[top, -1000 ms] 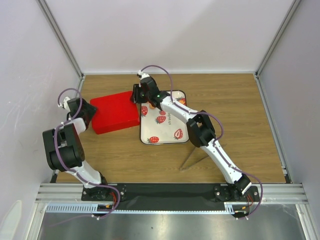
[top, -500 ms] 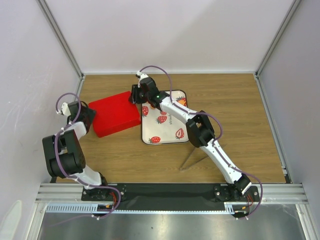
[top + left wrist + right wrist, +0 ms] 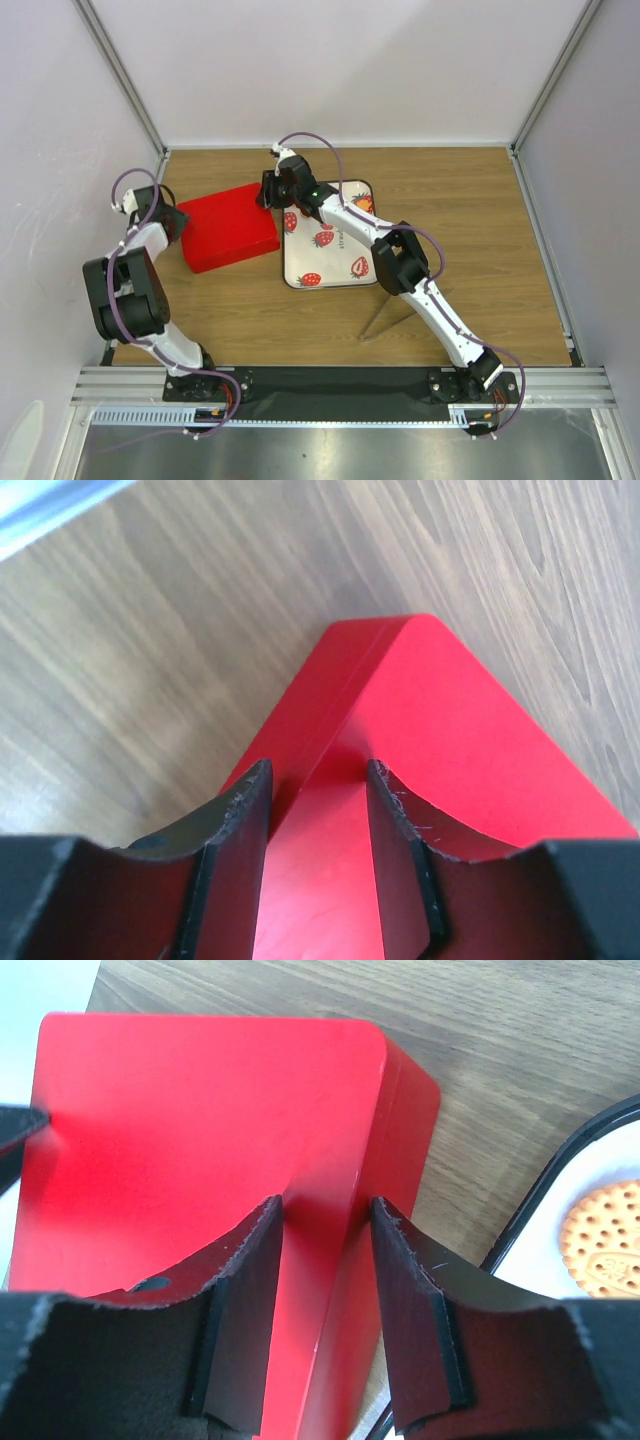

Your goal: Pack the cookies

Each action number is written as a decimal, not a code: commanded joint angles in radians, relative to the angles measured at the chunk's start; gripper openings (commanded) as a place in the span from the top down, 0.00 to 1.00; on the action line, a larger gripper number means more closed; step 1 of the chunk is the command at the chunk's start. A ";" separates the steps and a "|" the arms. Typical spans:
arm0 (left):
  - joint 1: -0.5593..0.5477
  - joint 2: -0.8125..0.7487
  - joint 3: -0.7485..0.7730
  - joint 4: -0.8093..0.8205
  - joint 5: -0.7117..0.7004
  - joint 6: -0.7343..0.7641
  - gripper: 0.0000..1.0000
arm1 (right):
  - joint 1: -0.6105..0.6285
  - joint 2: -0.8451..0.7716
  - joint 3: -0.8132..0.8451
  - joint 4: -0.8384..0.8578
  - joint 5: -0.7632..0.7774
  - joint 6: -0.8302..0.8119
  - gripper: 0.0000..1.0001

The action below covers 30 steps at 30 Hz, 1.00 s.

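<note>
A closed red box (image 3: 230,225) lies at the left middle of the table. My left gripper (image 3: 178,222) is at its left corner. In the left wrist view it (image 3: 318,770) stands narrowly apart, one finger on the box top (image 3: 470,730) and one on the side wall. My right gripper (image 3: 268,190) is at the box's far right edge, and in the right wrist view it (image 3: 323,1205) pinches across that edge of the box (image 3: 200,1120). One orange cookie (image 3: 605,1235) lies on the tray, and it also shows in the top view (image 3: 360,203).
A white strawberry-print tray (image 3: 335,262) with a black rim (image 3: 560,1175) lies right of the box and nearly touches it. The right arm reaches over the tray. White walls and metal posts enclose the wooden table (image 3: 470,250).
The left wrist has swung toward the back along the box's left corner. The right gripper has shifted slightly left at the box's far right edge. The box has barely moved.
</note>
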 commanded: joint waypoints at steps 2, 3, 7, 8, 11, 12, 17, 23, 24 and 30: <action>-0.014 0.148 0.060 -0.286 -0.060 0.083 0.66 | 0.054 -0.013 -0.030 -0.113 -0.091 -0.007 0.54; -0.014 0.174 0.079 -0.304 -0.066 0.092 0.67 | 0.057 -0.015 -0.028 -0.137 -0.092 -0.007 0.55; -0.021 0.233 0.171 -0.396 -0.080 0.135 0.67 | 0.063 -0.010 -0.022 -0.185 -0.100 -0.009 0.54; -0.024 0.244 0.190 -0.414 -0.086 0.144 0.66 | 0.066 -0.004 -0.021 -0.194 -0.103 -0.007 0.54; -0.043 0.293 0.267 -0.483 -0.126 0.196 0.65 | 0.072 0.004 -0.013 -0.234 -0.118 -0.015 0.54; -0.050 0.304 0.285 -0.516 -0.135 0.205 0.65 | 0.077 -0.002 -0.019 -0.248 -0.118 -0.023 0.54; -0.092 0.362 0.383 -0.574 -0.177 0.270 0.62 | 0.103 -0.059 -0.146 -0.222 -0.117 -0.033 0.56; -0.109 0.398 0.439 -0.611 -0.191 0.307 0.56 | 0.138 -0.148 -0.260 -0.139 -0.112 -0.040 0.54; -0.109 0.401 0.442 -0.612 -0.189 0.311 0.56 | 0.134 -0.150 -0.260 -0.139 -0.109 -0.038 0.53; -0.109 0.413 0.466 -0.622 -0.197 0.340 0.51 | 0.105 -0.162 -0.263 -0.090 -0.121 -0.007 0.48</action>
